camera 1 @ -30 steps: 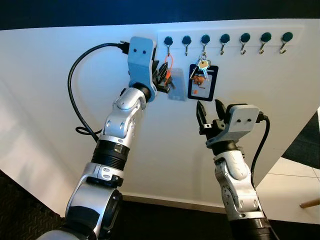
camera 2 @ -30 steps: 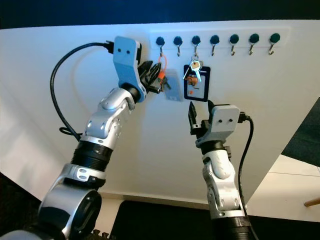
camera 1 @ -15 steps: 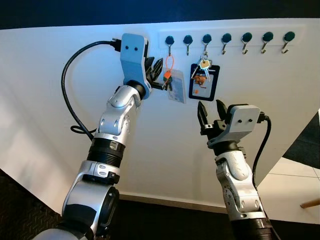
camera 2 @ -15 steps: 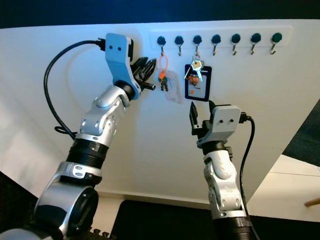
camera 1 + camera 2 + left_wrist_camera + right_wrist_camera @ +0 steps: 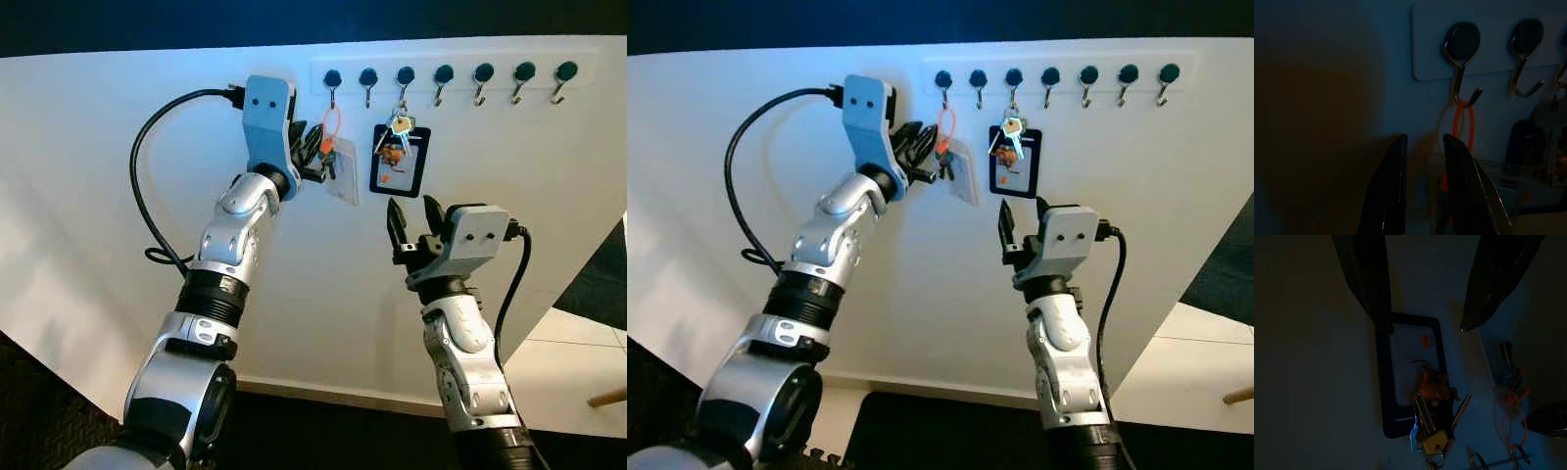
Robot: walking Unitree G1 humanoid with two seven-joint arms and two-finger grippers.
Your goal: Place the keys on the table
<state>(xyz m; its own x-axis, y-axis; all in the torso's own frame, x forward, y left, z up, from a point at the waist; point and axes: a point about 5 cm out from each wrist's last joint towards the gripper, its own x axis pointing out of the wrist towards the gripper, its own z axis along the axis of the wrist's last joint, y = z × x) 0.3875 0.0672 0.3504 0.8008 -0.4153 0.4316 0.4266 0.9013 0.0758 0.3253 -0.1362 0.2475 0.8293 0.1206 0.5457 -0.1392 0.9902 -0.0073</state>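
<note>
A rail of several hooks (image 5: 451, 73) is fixed high on a white wall. From its first hook hang an orange loop (image 5: 332, 125), a small bunch of keys and a clear card (image 5: 341, 181) that is tilted. My left gripper (image 5: 318, 162) is raised just left of this set; in the left wrist view its fingers (image 5: 1396, 186) stand slightly apart, nothing between them, the orange loop (image 5: 1464, 122) beside them. Blue and silver keys (image 5: 397, 127) with a dark badge holder (image 5: 400, 166) hang from the third hook. My right gripper (image 5: 409, 206) is open just below that badge (image 5: 1408, 382).
Black cables loop from both wrists, the left one (image 5: 147, 196) wide across the wall. Dark floor lies along the bottom, a pale floor patch (image 5: 568, 362) at the lower right, with a wooden stick end (image 5: 607, 397) there.
My left gripper drew back to the left, then returned right toward the orange-loop set. The clear card has swung and now hangs tilted. The right arm has stayed still.
</note>
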